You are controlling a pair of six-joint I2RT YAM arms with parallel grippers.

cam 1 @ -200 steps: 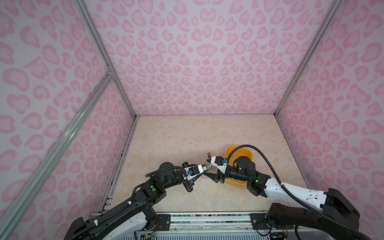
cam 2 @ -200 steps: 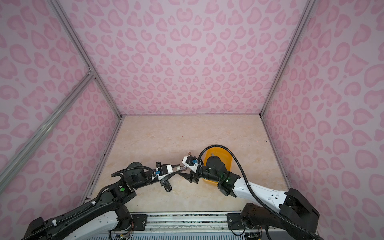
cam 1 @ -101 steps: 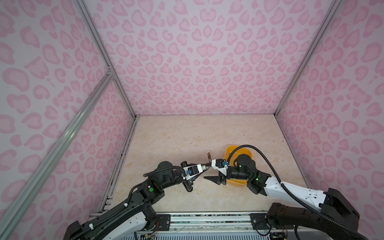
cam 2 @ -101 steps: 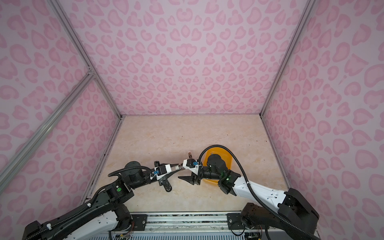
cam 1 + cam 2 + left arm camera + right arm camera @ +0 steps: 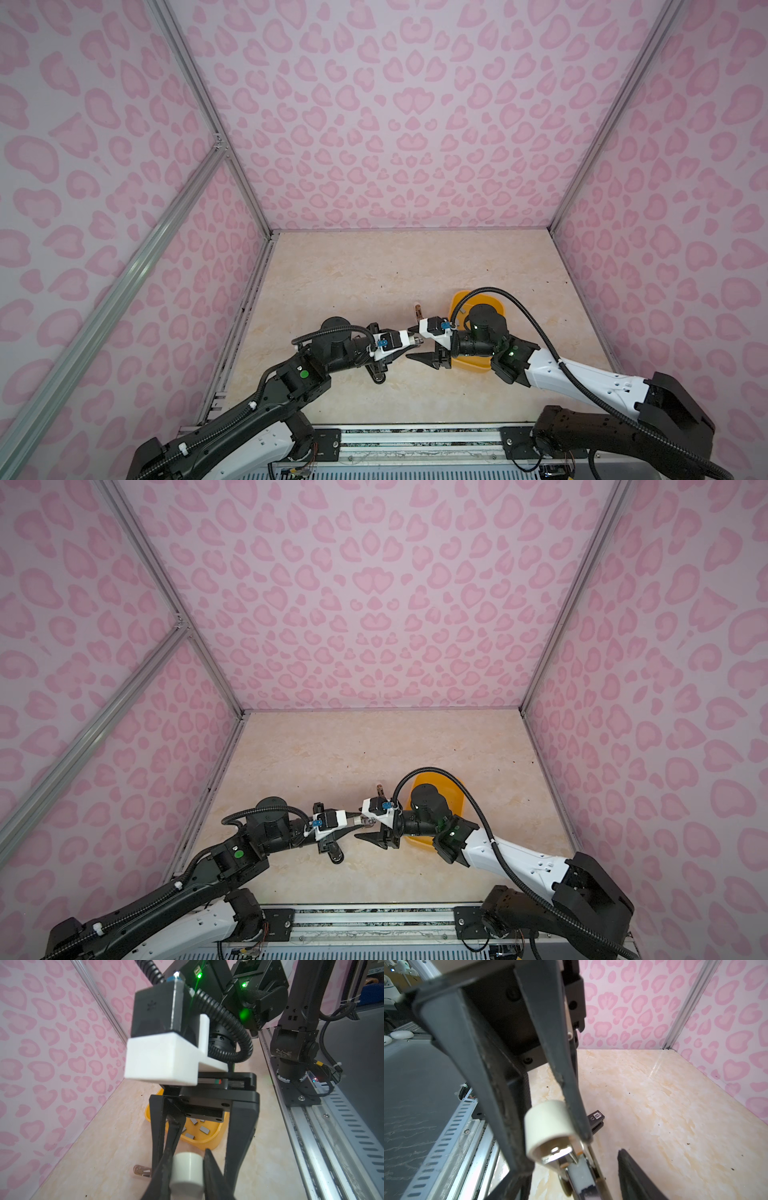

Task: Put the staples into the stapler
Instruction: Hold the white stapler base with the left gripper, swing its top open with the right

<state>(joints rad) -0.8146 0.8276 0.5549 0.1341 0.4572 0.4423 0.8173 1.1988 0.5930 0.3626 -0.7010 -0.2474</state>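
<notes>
My left gripper (image 5: pixel 417 341) (image 5: pixel 353 817) (image 5: pixel 187 1152) is shut on the stapler (image 5: pixel 188 1169), gripping its white round end cap. The stapler's metal rail (image 5: pixel 579 1169) points from the cap toward my right wrist. My right gripper (image 5: pixel 410 342) (image 5: pixel 362 824) (image 5: pixel 571 1167) faces the left one with its jaws open on either side of the stapler; a gap shows beside one finger (image 5: pixel 631 1172). The staples (image 5: pixel 204 1129), small grey strips, lie loose in the orange tray (image 5: pixel 469 363) (image 5: pixel 455 796) (image 5: pixel 207 1142) under the right wrist.
A small brownish stapler (image 5: pixel 417 309) (image 5: pixel 380 788) (image 5: pixel 142 1171) lies on the marble floor just behind the grippers. A black stapler-like thing (image 5: pixel 597 1118) (image 5: pixel 378 376) lies under the left wrist. Pink walls enclose three sides; a metal rail (image 5: pixel 415 440) runs along the front.
My right gripper has edged a little toward the left gripper and its jaws have narrowed slightly. The left gripper stays shut on the stapler in the same place.
</notes>
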